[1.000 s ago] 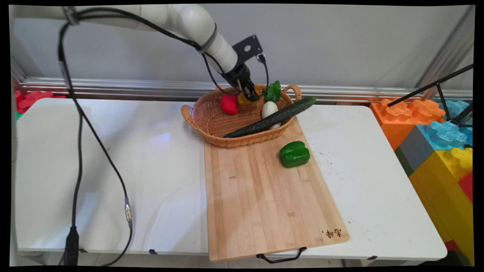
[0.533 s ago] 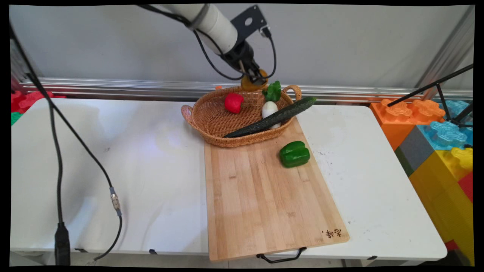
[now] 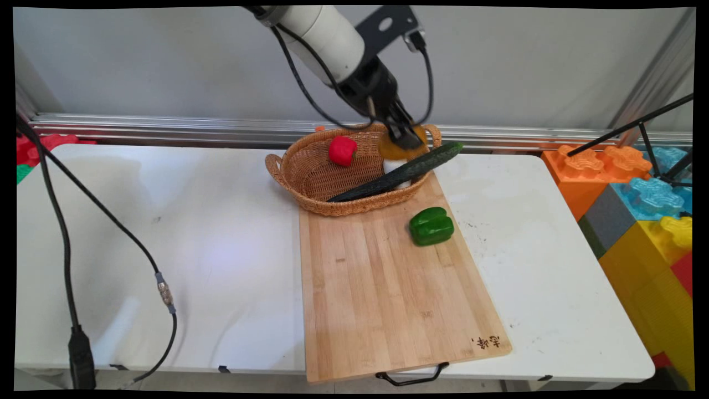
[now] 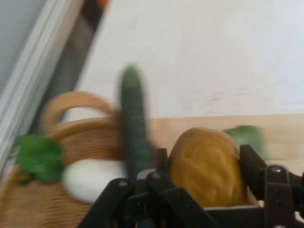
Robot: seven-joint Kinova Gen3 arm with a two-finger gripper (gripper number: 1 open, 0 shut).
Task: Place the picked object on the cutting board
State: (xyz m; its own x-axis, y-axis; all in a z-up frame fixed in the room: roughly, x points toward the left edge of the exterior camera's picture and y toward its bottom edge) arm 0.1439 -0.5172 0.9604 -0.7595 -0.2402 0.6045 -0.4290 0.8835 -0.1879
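Since the earlier frames, the gripper (image 3: 407, 136) had carried the yellow-orange vegetable (image 3: 403, 148) up out of the wicker basket's far side and then rightward and nearer, so that in the main view it hung over the basket's right end, just above the cucumber (image 3: 397, 172). The fingers were clamped on the vegetable, which hid most of the white radish (image 3: 396, 166) behind it. The wicker basket (image 3: 310, 183) sat at the far end of the wooden cutting board (image 3: 388, 288), with the red pepper (image 3: 342, 151) lying in its far part and the cucumber leaning diagonally from the basket floor out over the right rim. A green bell pepper (image 3: 431, 226) lay on the board, near the basket's right side and apart from it. The white table (image 3: 166, 244) carried the board, and black cables (image 3: 66, 244) hung down at the left. Coloured toy blocks (image 3: 637, 194) stood off the table's right end. In the hand view, blurred by motion, the gripper (image 4: 204, 190) held the yellow-orange vegetable (image 4: 206, 166) between its two black fingers (image 4: 251, 166), gripped from both sides. Beyond it showed the cucumber (image 4: 133, 123), the white radish (image 4: 90, 178) with its green leaves (image 4: 40, 156), the basket (image 4: 71, 128) with its handle, and a part of the green bell pepper (image 4: 244, 135) on the board (image 4: 280, 133).
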